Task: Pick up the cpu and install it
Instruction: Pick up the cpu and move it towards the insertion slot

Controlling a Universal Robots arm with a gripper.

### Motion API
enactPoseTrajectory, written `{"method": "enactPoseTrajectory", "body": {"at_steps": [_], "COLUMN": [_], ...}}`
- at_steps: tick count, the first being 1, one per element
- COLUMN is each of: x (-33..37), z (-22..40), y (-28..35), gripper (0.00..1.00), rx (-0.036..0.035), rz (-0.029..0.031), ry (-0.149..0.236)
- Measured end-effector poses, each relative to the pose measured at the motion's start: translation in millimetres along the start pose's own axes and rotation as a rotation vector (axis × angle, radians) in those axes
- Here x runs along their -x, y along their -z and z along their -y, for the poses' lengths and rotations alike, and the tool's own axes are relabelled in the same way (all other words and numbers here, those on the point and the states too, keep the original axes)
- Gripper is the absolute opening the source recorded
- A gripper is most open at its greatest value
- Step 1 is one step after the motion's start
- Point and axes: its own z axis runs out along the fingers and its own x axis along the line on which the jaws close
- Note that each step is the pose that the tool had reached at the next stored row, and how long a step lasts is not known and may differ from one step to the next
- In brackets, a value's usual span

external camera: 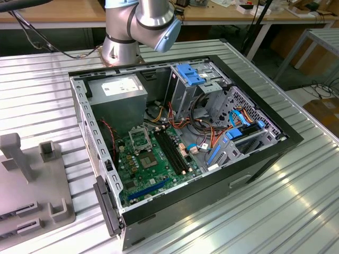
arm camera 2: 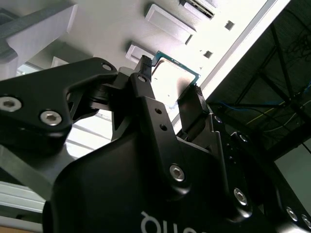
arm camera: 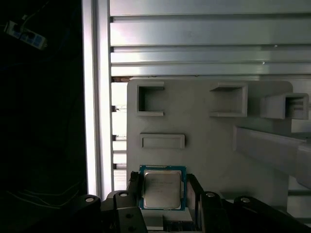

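Gripper: closed onto the cpu, by the look of the first wrist view; no gap visible at either side.
Fingers: one against each of two opposite edges of the cpu; other two edges free.
Cpu: flat, silver top up, green rim showing round it; right between the fingertips, centred, not off to either side.
Height: lifted above the grey tray, not resting on it.
Axis: square chip, so no long axis; grip line runs along the ribs of the bench.
Second wrist view: same hold seen from a slant, chip spanning the two tips, tray behind.
Tray in exterior view: at that view's left, on the bench, beside the open case.
Socket: metal-framed square on the green board inside the case; well apart from the tray, toward the exterior view's right.
Arm: base behind the case, rising out of the exterior view.
Step, as a judgement: pick in hand; install not yet done, cpu being at the tray and not at the socket.
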Motion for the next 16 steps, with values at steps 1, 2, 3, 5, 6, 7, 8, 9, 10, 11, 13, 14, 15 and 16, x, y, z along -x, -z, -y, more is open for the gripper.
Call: {"method": "enactPoseTrajectory", "body": {"at_steps": [1,2,3,5,6,7,8,9,10,11,13,14,15,16], "x": [0.0,0.0,0.0,-0.1,-0.1,-0.2,-0.2,-0.2,-0.2,-0.2,-0.3,-0.3,-0.3,-0.4], "z": [0.0,0.0,0.0,0.0,0.0,0.0,0.0,0.0,0.0,0.0,0.0,0.0,0.0,0.0], "y": [0.4,0.8,1.1,2.4,3.1,4.2,4.8,5.4,6.1,6.6,7.9,8.4,9.2,10.0], "gripper": [0.47,0.47,0.47,0.47,0.47,0.47,0.47,0.47,0.47,0.47,0.47,0.47,0.47,0.47], "rx": [-0.0001,-0.0001,0.0000,0.0000,0.0001,0.0000,0.0001,0.0001,0.0001,0.0001,0.0001,0.0001,0.0001,0.0001], "rz": [-0.0001,0.0000,0.0001,0.0001,0.0001,0.0000,0.0001,0.0002,0.0002,0.0002,0.0001,0.0001,0.0001,0.0002], "ry": [0.000,0.000,0.000,0.000,0.000,0.000,0.000,0.000,0.000,0.000,0.000,0.000,0.000,0.000]}}
